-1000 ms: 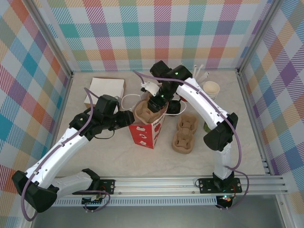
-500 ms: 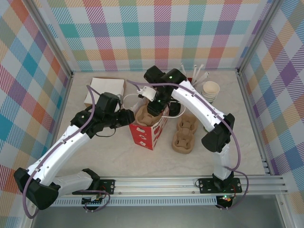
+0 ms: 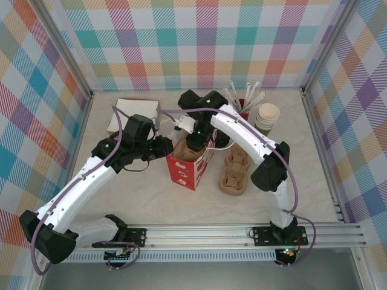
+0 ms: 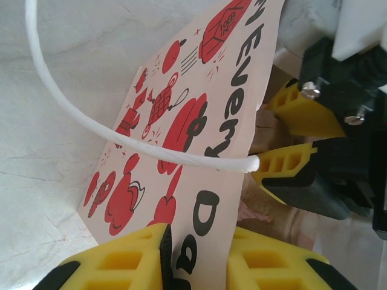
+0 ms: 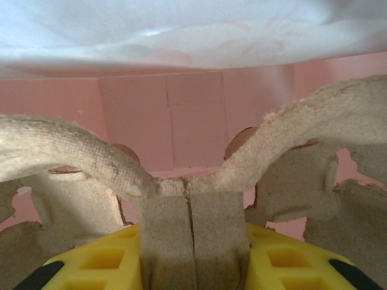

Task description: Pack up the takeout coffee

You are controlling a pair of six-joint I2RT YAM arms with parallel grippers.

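The left arm (image 3: 91, 181) stretches from the lower left of the top view up to the middle, bent at the elbow, its wrist against the left side of the red paper bag (image 3: 184, 172). The right arm (image 3: 254, 139) rises from the lower right, arches over the upper centre and dips its wrist into the bag's mouth.

The top view also takes in one empty pulp tray (image 3: 233, 175) on the surface (image 3: 151, 199) right of the bag, a stack of green cups (image 3: 268, 116) at upper right and a white box (image 3: 134, 112) at upper left.

The left wrist view shows the left claw (image 4: 196, 254) closed down to a narrow gap on the bag's printed wall, with the white cord handle (image 4: 91, 121) looping above. The right wrist view looks into the pink interior, where the right claw (image 5: 192, 248) is clamped on the central fold of a pulp cup carrier (image 5: 72, 151).

Where the takeout coffee stands cannot be told.
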